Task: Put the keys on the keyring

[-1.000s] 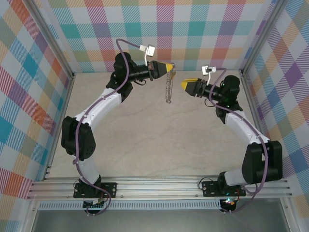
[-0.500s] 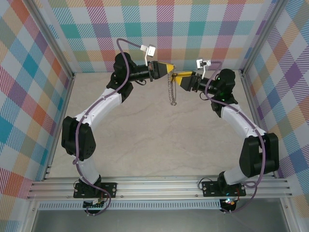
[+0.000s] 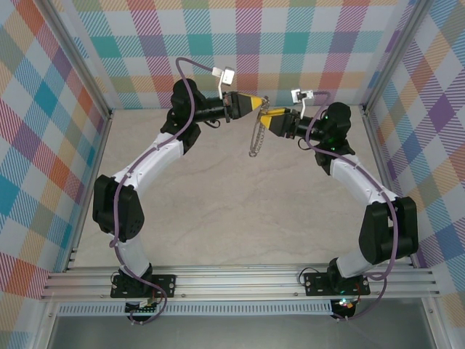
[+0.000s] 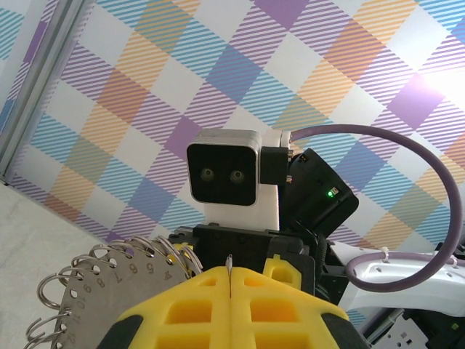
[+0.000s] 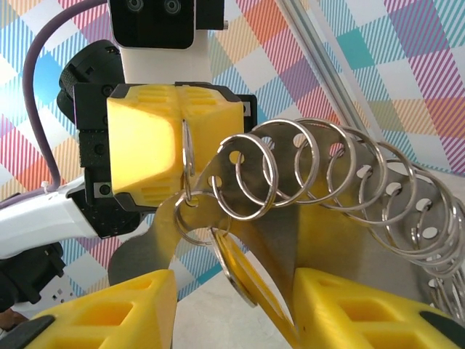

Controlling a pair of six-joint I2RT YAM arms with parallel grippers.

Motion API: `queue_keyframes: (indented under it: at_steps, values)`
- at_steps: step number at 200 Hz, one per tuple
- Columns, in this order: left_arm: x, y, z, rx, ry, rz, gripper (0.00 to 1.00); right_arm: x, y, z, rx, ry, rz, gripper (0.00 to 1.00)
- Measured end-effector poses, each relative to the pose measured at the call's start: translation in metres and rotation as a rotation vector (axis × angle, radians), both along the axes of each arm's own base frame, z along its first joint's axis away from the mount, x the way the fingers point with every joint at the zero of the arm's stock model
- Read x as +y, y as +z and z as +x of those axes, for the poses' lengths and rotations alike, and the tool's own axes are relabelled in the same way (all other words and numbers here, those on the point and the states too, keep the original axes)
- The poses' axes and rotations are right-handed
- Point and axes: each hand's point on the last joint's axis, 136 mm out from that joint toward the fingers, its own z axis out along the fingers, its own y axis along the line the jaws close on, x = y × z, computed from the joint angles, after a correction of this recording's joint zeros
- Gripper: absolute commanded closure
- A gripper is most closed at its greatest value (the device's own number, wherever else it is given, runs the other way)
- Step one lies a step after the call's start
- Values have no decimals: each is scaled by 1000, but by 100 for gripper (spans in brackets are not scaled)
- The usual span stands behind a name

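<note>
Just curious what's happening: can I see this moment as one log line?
left gripper: shut on silvery ring-strung metal plate | right gripper: open, straddling plate

White-and-black arms (image 3: 156, 156), purple cables (image 4: 378, 131) — yellow fingers (image 3: 252, 102)

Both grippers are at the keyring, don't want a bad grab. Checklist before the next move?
1. Left gripper shut on keyring: ok, pinching one end ring.
2. Right gripper open: ok, fingers stand apart, one either side of the keyring.
3. Right gripper free of keyring: cannot tell.
4. Key located: cannot tell; a yellow strip by the lowest ring may be it.
5. Keyring off the table: ok, hanging from the left gripper.
</note>
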Motion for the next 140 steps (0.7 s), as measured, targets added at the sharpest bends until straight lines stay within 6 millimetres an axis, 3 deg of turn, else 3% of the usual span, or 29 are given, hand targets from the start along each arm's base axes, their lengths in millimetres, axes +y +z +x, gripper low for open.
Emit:
queue_keyframes:
  at_steps: [47,117,140]
  values:
    - [-1,1,-2,-4,-5,-2,100,1,0,-1,1,12,6,67]
    - [-1,1,-1,-2,1,-2,100,3,1,-3,-6,26,4,100]
    - [-1,1,0,-1,3,0,100,3,0,-3,-4,23,-4,100]
